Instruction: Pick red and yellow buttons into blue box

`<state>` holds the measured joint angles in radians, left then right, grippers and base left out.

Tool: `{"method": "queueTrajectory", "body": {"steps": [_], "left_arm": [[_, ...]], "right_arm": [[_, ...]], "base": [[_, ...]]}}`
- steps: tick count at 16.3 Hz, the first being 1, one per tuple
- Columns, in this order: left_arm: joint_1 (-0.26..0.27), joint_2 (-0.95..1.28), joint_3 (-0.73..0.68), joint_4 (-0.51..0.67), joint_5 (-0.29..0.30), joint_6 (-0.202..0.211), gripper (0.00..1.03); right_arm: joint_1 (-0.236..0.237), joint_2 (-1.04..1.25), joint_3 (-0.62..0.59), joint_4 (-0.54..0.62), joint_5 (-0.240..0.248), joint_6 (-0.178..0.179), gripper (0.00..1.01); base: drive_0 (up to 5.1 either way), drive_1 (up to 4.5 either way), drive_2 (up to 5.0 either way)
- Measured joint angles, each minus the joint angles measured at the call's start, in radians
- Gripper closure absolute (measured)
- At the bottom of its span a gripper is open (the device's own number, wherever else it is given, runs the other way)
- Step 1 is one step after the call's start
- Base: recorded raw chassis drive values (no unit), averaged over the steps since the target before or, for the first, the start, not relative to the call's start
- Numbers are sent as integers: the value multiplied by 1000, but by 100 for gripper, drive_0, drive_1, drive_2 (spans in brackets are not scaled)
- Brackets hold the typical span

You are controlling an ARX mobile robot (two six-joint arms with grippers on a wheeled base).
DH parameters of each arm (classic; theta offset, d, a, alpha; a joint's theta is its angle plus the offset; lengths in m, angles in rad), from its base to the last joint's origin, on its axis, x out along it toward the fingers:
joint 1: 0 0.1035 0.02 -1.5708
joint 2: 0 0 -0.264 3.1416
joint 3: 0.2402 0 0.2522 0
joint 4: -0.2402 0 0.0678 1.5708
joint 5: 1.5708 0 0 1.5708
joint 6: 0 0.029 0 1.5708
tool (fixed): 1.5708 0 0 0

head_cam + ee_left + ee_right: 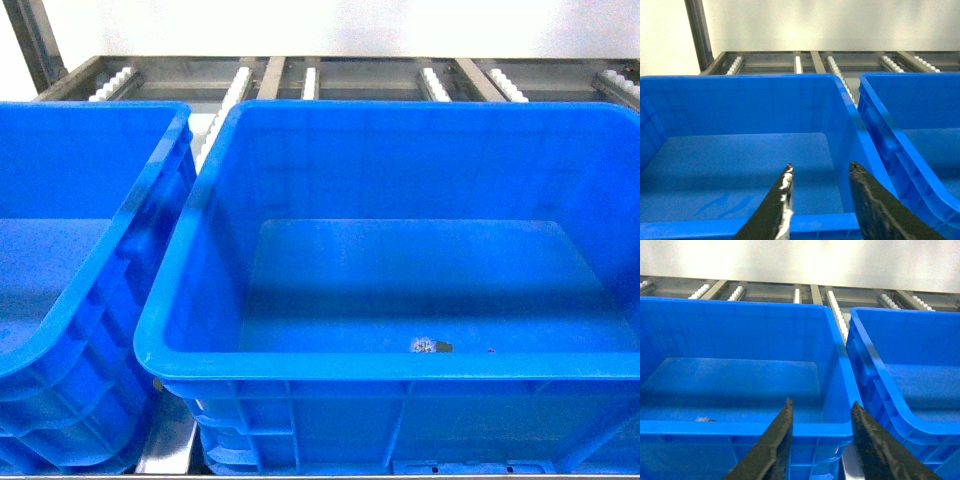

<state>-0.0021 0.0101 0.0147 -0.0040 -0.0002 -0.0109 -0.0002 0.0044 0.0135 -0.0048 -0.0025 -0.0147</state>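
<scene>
Two deep blue plastic boxes are seen side by side on a roller rack, with both grippers held shut above their near rims.

In the left wrist view, the left gripper (820,172) is shown with its two dark fingers closed and nothing between them, poised over the near rim of a blue box. In the right wrist view, the right gripper (821,407) is likewise shut and bare, over the near right corner of another box. In the head view, the blue box (300,130) fills the centre and right; a small pale speck with a dark bit (428,346) is seen on its floor by the near wall. A second box (110,230) is set just beside it on the left. Behind both, metal rails with white rollers (232,90) are seen, then a pale wall. The red and yellow buttons cannot be made out in any view.
</scene>
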Motion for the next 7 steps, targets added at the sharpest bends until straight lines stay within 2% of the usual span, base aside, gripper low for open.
{"method": "queueTrajectory", "body": {"steps": [2, 7], "left_arm": [[0, 0, 0, 0, 0, 0, 58], [0, 0, 0, 0, 0, 0, 3]], "right_arm": [[0, 0, 0, 0, 0, 0, 56], [0, 0, 0, 0, 0, 0, 1]], "base": [[0, 0, 0], [0, 0, 0]]}}
